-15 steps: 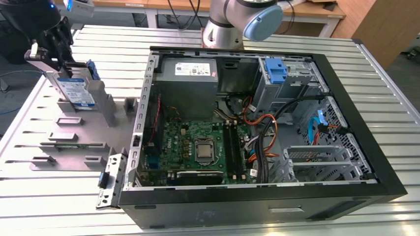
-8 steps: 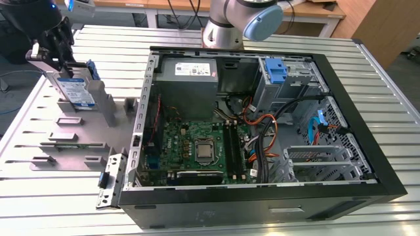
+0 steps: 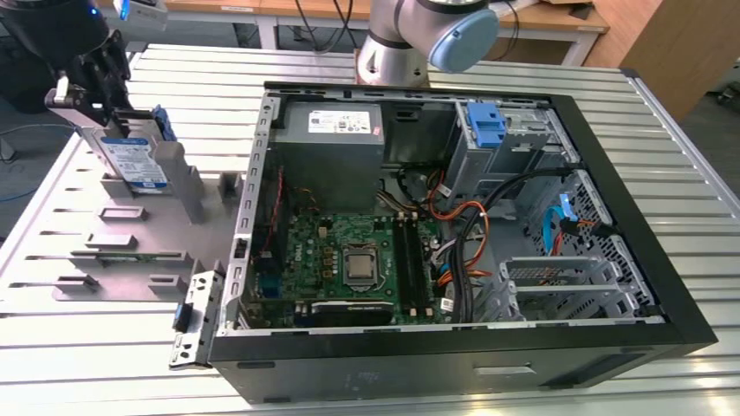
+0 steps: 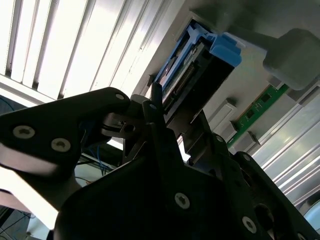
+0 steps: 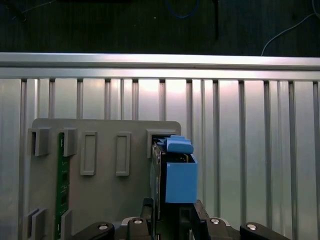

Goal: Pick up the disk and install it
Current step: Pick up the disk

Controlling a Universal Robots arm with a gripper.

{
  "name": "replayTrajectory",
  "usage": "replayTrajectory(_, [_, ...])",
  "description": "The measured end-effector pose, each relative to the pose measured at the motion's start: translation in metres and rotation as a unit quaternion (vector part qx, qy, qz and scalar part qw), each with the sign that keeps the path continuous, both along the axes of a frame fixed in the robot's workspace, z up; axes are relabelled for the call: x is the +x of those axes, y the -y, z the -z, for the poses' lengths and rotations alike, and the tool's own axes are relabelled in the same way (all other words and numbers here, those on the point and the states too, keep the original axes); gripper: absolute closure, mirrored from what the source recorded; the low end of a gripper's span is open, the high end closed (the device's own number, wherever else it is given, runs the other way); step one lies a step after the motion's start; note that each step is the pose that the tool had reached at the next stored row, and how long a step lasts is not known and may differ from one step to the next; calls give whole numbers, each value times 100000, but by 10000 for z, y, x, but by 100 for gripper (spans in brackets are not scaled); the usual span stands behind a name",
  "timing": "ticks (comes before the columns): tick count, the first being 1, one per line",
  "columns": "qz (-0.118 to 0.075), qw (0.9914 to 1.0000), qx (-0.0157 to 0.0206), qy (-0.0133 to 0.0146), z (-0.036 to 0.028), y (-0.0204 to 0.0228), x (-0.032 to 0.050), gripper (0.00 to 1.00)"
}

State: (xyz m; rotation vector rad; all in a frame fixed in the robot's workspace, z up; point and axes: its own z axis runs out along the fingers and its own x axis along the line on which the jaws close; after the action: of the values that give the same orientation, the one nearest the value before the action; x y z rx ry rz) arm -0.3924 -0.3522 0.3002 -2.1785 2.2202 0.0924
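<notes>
The disk (image 3: 130,163) stands on edge in a slot of the grey holder plate (image 3: 151,251), at the exterior view's left, beside the open computer case. It is silver, with a white-and-blue label and blue rails. My gripper (image 3: 107,120) is right above it, its dark fingers reaching down over the disk's upper end. In the first wrist view the disk (image 5: 177,172) runs between my two fingers (image 5: 148,206), which lie against its two faces. The second wrist view shows the disk (image 4: 200,60) and its blue tab just past my gripper (image 4: 177,112).
The open computer case (image 3: 647,260) lies on the slatted metal table (image 3: 694,139), with motherboard (image 3: 347,260), grey power-supply box (image 3: 329,126), cables and a blue bracket (image 3: 486,126) in the drive cage. A green memory stick (image 5: 62,175) sits in the holder plate. The arm's base (image 3: 405,43) stands behind the case.
</notes>
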Motion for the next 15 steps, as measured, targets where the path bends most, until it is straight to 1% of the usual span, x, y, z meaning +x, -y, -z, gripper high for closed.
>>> replayTrajectory(6, [-2, 100000, -1, 0, 0, 2, 0, 58])
replayTrajectory(8, [-1, 100000, -11, -9, -1, 3, 0, 59])
replayTrajectory(9, [-1, 100000, -6, -6, 0, 3, 0, 65])
replayTrajectory(14, [0, 100000, 0, -2, 0, 4, 0, 65])
replayTrajectory(15, [-1, 100000, 0, 0, 1, 10, 0, 65])
